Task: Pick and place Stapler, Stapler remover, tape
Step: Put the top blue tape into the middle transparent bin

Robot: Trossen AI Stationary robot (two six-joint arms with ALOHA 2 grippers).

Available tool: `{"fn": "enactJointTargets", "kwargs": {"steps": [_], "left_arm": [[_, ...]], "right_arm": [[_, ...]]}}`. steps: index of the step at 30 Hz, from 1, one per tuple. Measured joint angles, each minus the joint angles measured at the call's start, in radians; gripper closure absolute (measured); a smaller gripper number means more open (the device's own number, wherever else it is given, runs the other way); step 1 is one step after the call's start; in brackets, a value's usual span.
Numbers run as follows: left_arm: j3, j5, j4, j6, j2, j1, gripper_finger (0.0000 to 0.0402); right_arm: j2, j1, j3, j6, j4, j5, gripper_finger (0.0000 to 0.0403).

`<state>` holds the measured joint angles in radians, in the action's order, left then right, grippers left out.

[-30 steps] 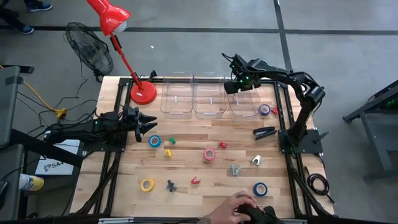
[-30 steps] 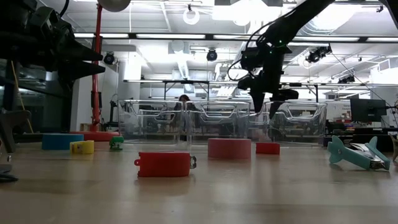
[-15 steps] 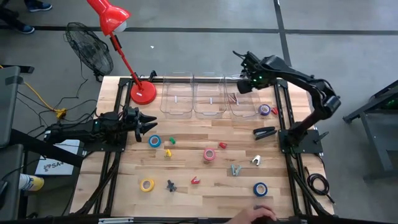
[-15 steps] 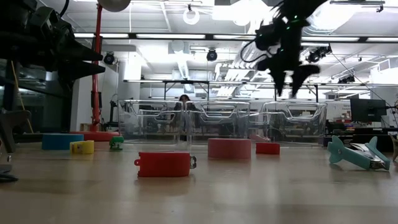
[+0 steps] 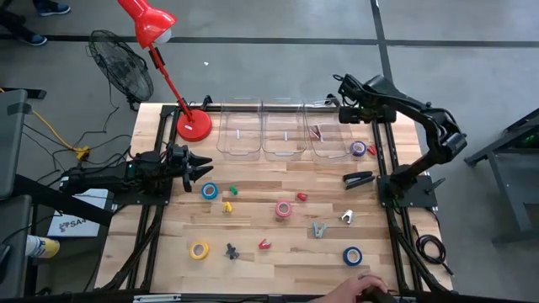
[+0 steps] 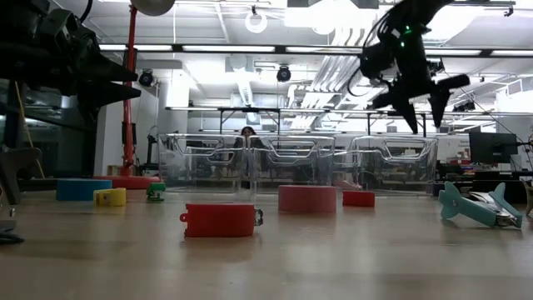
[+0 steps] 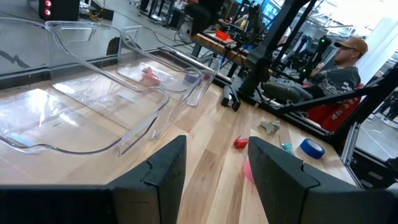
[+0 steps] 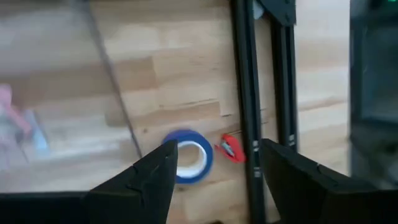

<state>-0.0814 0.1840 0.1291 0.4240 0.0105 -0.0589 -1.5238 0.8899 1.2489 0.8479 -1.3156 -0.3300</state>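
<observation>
My right gripper (image 5: 344,114) raised over the clear bins' (image 5: 328,135) far right end, fingers apart and empty, purple tape (image 5: 359,148) on the table just beyond, black stapler (image 5: 358,178) nearby, my left gripper (image 5: 202,167) parked open beside blue tape (image 5: 209,191)

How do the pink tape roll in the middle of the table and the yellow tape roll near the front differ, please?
The pink tape roll lies mid-table, while the yellow tape roll lies nearer the front edge on the left arm's side. The pink one has a red stapler remover close by; the yellow one has a dark stapler remover beside it. Both lie flat with open centres, untouched by either gripper.
</observation>
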Motion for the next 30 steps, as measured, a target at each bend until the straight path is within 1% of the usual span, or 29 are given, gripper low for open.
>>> {"fn": "enactJointTargets", "kwargs": {"steps": [4, 8, 11, 15, 18, 21, 25, 30], "left_arm": [[0.000, 0.000, 0.000, 0.000, 0.000, 0.000, 0.0231], [0.000, 0.000, 0.000, 0.000, 0.000, 0.000, 0.0231], [0.000, 0.000, 0.000, 0.000, 0.000, 0.000, 0.0231], [0.000, 0.000, 0.000, 0.000, 0.000, 0.000, 0.0231], [0.000, 0.000, 0.000, 0.000, 0.000, 0.000, 0.0231], [0.000, 0.000, 0.000, 0.000, 0.000, 0.000, 0.0231], [0.000, 0.000, 0.000, 0.000, 0.000, 0.000, 0.0231], [0.000, 0.000, 0.000, 0.000, 0.000, 0.000, 0.0231]], "right_arm": [[0.012, 0.029, -0.091, 0.192, 0.098, 0.003, 0.0183], [0.069, 0.047, -0.203, 0.440, 0.195, 0.007, 0.0183], [0.126, 0.053, -0.306, 0.581, 0.294, 0.031, 0.0183], [0.182, 0.054, -0.441, 0.725, 0.442, 0.094, 0.0183], [0.195, 0.054, -0.517, 0.793, 0.553, 0.146, 0.0183], [0.195, 0.054, -0.569, 0.853, 0.620, 0.178, 0.0183], [0.195, 0.055, -0.598, 0.916, 0.641, 0.164, 0.0183], [0.185, 0.067, -0.600, 0.926, 0.665, 0.140, 0.0183]]}}
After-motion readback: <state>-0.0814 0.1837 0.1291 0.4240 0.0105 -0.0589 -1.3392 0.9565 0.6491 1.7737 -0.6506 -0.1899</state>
